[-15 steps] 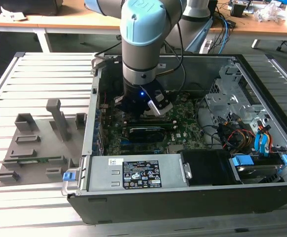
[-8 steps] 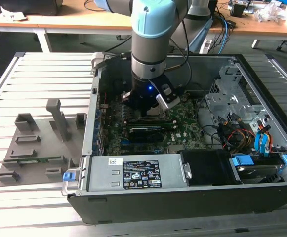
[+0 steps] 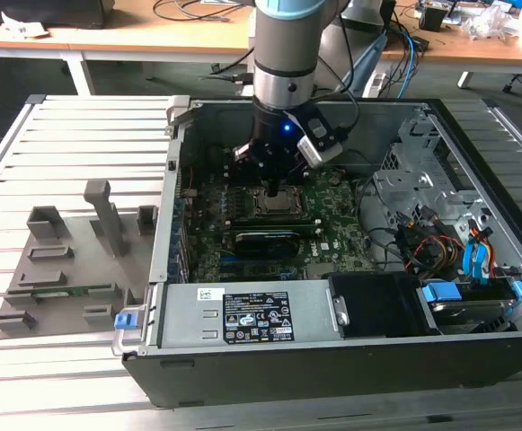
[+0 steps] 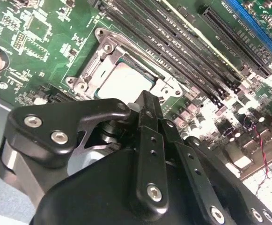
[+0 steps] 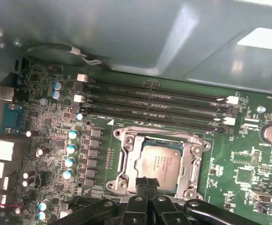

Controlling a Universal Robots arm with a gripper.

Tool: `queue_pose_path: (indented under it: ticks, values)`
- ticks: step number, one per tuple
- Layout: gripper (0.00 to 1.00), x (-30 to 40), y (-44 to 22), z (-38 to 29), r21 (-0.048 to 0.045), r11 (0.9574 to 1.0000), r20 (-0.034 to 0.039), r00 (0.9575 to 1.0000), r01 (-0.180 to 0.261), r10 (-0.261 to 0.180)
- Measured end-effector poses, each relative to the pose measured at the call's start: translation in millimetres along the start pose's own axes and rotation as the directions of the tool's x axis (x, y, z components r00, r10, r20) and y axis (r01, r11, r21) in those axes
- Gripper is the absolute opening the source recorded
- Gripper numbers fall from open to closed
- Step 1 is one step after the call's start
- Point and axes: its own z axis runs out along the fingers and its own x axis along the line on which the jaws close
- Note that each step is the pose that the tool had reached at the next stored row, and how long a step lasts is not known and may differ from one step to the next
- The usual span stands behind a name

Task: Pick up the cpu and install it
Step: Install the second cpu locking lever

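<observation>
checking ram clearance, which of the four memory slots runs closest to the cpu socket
The memory slot directly bordering the socket frame around the cpu; the other three lie beyond it, toward the case wall.

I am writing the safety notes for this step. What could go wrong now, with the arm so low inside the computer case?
1. The cpu lies in the socket frame, and the gripper is at its edge; a sideways drag might shift it or harm the socket.
2. The memory slots run close beside the socket; the gripper body could knock them.
3. The case wall stands near the arm, so a wide swing could hit it.
</observation>
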Motion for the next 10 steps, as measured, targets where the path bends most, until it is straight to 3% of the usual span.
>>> queue_pose_path:
  ticks: [3, 6, 8, 10]
  values:
    - [0.11, -1.6, 3.7, -8.8, 0.0094, 1.0000, -0.0013, 1.0000, 0.000, 0.000]
    - [0.11, -2.3, 4.7, -26.5, 0.0118, 0.9999, -0.0017, 1.0000, 0.000, 0.000]
    - [0.11, -2.4, 4.8, -32.4, 0.0126, 0.9999, -0.0019, 1.0000, 0.000, 0.000]
    - [0.11, -2.4, 4.8, -32.8, 0.0125, 0.9999, -0.0017, 1.0000, 0.000, 0.000]
